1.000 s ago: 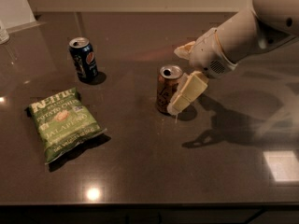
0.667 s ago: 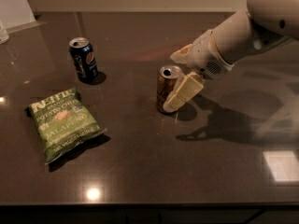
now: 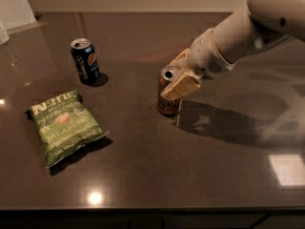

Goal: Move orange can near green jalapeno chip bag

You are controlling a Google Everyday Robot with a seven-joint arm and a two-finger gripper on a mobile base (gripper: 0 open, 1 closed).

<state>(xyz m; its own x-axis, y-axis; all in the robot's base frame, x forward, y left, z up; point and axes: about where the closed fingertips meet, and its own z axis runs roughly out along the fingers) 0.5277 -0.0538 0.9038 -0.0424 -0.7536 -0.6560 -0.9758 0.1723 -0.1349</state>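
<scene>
The orange can stands upright on the dark table, right of centre. My gripper reaches in from the right and is closing on the can's upper part. One cream finger lies across the can's near side and the other sits behind it. The green jalapeno chip bag lies flat at the left, well apart from the can. The can's lettering is partly hidden by the near finger.
A dark blue can stands at the back left, behind the chip bag. The dark glossy table runs to a front edge at the bottom. A pale wall and a white object are at the far back left.
The gripper has shifted left and its fingers are closing in around the orange can. The can has moved slightly left with it. The chip bag and blue can have not moved.
</scene>
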